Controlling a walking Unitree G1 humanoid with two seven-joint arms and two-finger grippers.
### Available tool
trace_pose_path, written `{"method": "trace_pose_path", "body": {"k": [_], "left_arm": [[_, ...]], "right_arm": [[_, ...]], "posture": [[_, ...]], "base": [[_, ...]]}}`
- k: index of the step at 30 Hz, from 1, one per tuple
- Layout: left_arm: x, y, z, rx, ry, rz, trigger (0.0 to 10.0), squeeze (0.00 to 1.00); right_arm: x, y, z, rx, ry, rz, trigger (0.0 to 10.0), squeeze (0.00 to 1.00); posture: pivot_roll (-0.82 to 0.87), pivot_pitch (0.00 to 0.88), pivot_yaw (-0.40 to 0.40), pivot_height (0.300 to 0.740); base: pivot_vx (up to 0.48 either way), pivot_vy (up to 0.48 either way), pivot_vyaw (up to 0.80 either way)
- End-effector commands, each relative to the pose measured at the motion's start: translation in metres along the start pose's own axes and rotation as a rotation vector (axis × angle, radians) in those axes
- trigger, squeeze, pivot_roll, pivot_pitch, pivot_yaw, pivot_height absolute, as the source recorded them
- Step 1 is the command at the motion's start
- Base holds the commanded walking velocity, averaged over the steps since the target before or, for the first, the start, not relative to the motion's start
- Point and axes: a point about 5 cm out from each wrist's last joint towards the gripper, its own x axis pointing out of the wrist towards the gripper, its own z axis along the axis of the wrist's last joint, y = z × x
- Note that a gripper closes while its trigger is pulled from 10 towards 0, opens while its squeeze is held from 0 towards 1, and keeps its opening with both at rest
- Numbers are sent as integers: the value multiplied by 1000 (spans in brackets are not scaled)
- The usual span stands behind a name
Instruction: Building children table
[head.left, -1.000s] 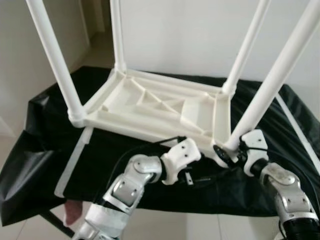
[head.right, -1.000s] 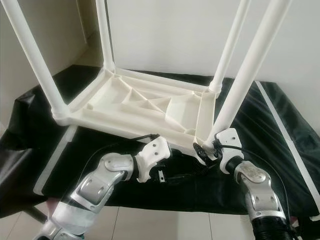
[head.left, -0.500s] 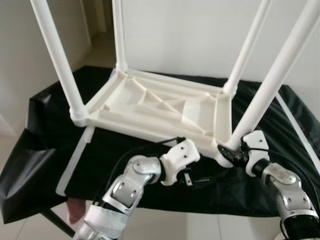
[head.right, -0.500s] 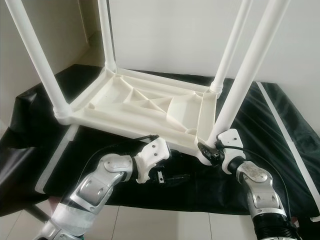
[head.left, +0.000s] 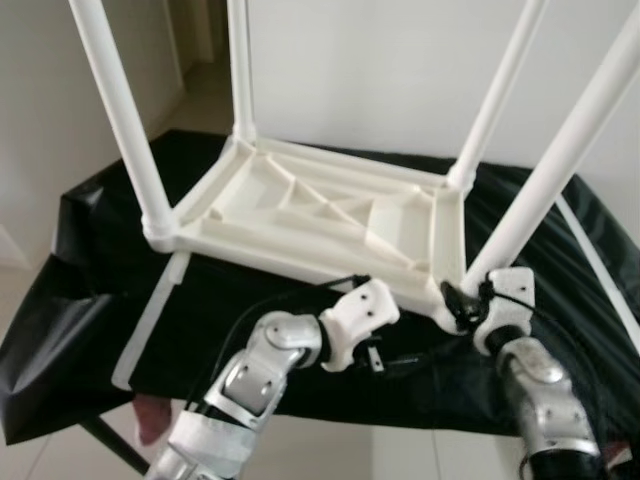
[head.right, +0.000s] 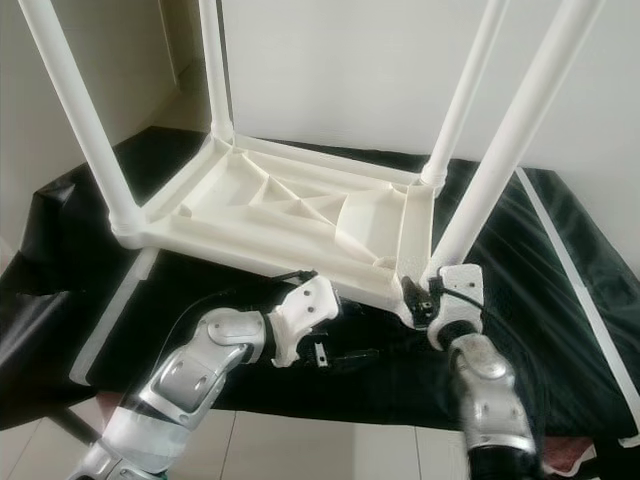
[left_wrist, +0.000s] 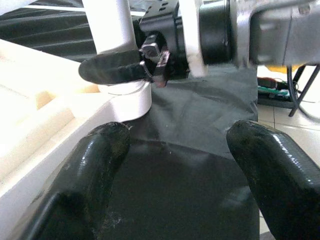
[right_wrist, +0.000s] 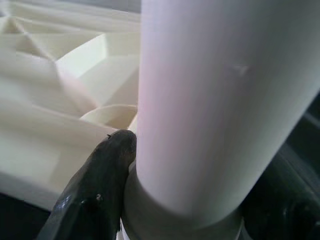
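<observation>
My left gripper (head.left: 372, 352) hangs nearest me, jaws wide and holding nothing, just off the near edge of the tabletop (head.left: 320, 215) over the black cloth (head.left: 90, 250). My right gripper (head.left: 458, 300) is at the near right corner, jaws closed around the foot of the near right leg (head.left: 545, 180), right where it enters its socket; the wrist view shows one finger (right_wrist: 97, 185) pressed against the leg above the collar. The tabletop lies upside down on the bench, all four legs pointing up: the near left leg (head.left: 125, 115), and beyond it the far left leg (head.left: 240, 70) and far right leg (head.left: 495, 95).

The risk I see is at that socket. The leg is long and I hold it only at the bottom, so if I twist or push off-axis it could lever sideways and bind or pop out. The tabletop sits on slick cloth with my left jaws not bracing it, so a hard push could skid the whole piece toward the far edge. A white strip (head.left: 150, 320) of tape is stuck flat to the cloth near the left corner.
</observation>
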Motion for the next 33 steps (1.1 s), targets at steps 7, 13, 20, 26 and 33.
{"method": "trace_pose_path", "body": {"k": [7,13,20,26,33], "left_arm": [[1,4,-4,1,26,91,10000,0],[1,3,-3,-3,23,93,10000,0],[0,4,-3,-5,21,98,10000,0],[-1,6,-3,0,26,104,10000,0],[-1,6,-6,10,44,104,10000,0]], "right_arm": [[-8,18,-15,83,92,-232,10000,0],[-12,32,-15,144,130,-424,10000,0],[-9,39,-8,135,110,-391,10000,0],[-7,38,-3,137,93,-380,10000,1000],[-7,32,-1,144,72,-382,10000,1000]], "posture": [[1,0,-60,740],[7,0,-67,740],[2,0,-57,740],[3,0,-57,740],[5,0,-60,740]], "base": [[0,0,0],[0,0,0],[0,0,0],[0,0,0],[0,0,0]]}}
